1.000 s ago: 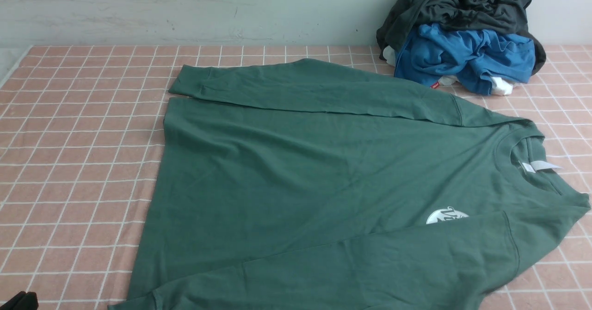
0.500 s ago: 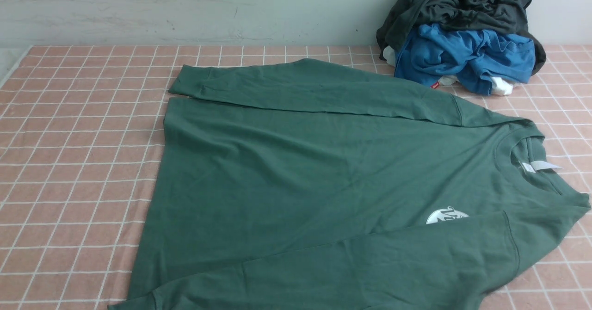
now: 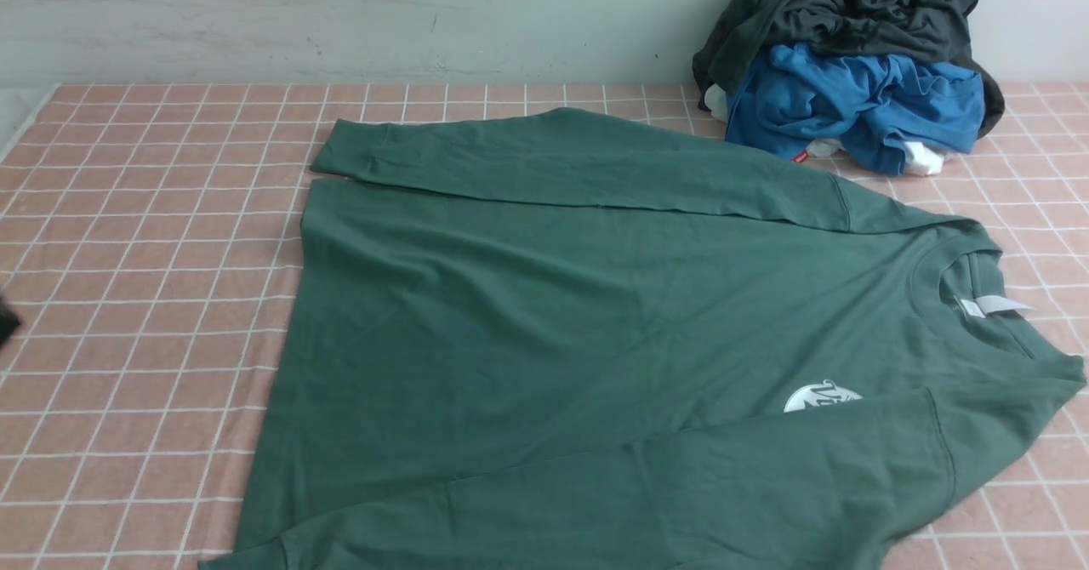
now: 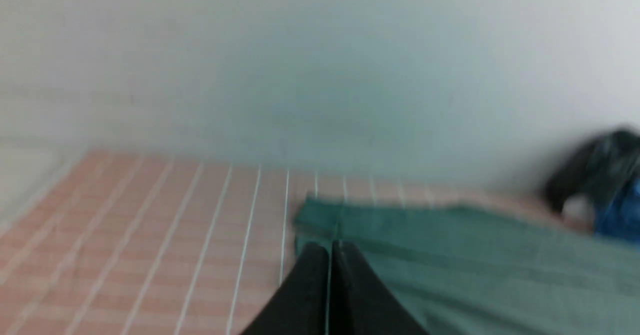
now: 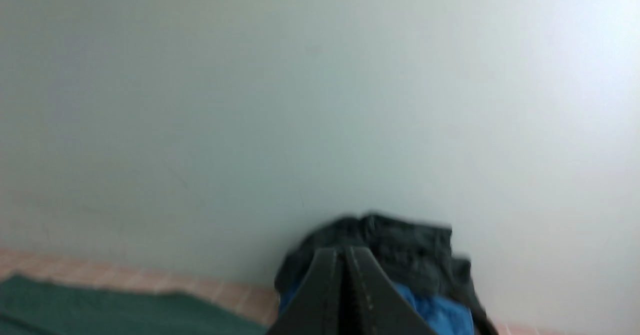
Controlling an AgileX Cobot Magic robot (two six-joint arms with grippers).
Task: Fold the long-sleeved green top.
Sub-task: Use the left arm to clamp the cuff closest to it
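Observation:
The green long-sleeved top (image 3: 544, 315) lies spread flat on the checked cloth, neck to the right and hem to the left. Its white neck label (image 3: 991, 304) and round chest logo (image 3: 821, 398) face up. Both sleeves are laid inward along the body; the far cuff (image 3: 344, 155) rests near the hem. Only a dark tip of my left gripper (image 3: 5, 322) shows at the left edge of the front view. In the left wrist view my left gripper (image 4: 330, 247) is shut and empty, above the cloth and facing the top (image 4: 475, 265). My right gripper (image 5: 346, 252) is shut and empty, out of the front view.
A pile with a dark charcoal garment (image 3: 851, 8) over a bright blue garment (image 3: 859, 102) sits at the back right against the pale wall (image 3: 340, 17). The pink checked cloth (image 3: 128, 255) covers the table. The right wrist view faces that pile (image 5: 415, 255).
The left gripper's dark tip was at the bottom left corner one second ago, left the front view, and now shows higher on the left edge. The top has not moved.

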